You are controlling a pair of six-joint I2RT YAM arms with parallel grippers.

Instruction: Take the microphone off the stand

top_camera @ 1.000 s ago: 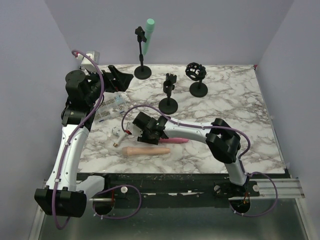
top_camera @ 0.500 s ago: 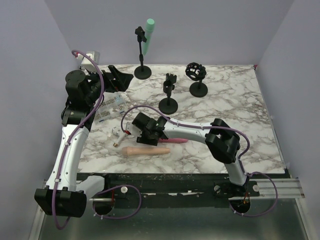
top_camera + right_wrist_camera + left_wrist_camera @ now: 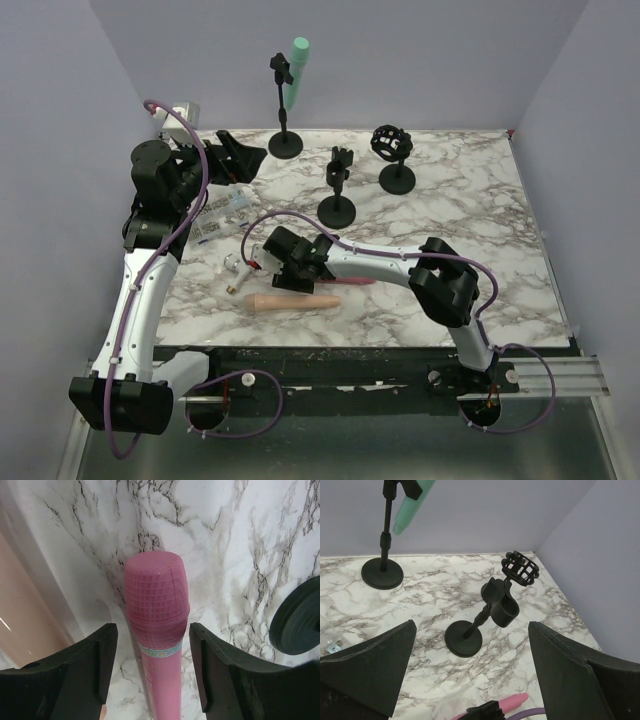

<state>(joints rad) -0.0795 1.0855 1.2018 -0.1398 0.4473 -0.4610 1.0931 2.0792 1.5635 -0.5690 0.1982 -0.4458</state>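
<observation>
**A:** From overhead, where's the pink microphone (image 3: 352, 281)?

**B:** Flat on the marble worktop (image 3: 480, 250), towards the front, partly under the right arm. The right pincer (image 3: 283, 262) sits low over its left end. A peach microphone (image 3: 293, 302) lies just in front, roughly parallel.

**A:** And the stands?

**B:** Three, further back. The tall stand (image 3: 283, 110) holds a green microphone (image 3: 295, 70) in its clip, the short stand (image 3: 338, 190) has an empty clip, and the shock-mount stand (image 3: 393, 155) is to the right. The left pincer (image 3: 235, 155) is at the rear left, near a clear box (image 3: 220, 212).

**A:** Left wrist view?

**B:** Its fingers (image 3: 370, 672) are spread wide with nothing between them. Beyond them stands the short stand, its clip tilted. The pink microphone's end shows at the bottom edge.

**A:** Right wrist view?

**B:** The fingers (image 3: 97, 665) stand either side of the pink microphone with a slim gap on each side, so they're parted and not pinching it. Its mesh head points away from the camera. The peach microphone is at the left, and a stand's base (image 3: 297, 617) is at the right.
</observation>
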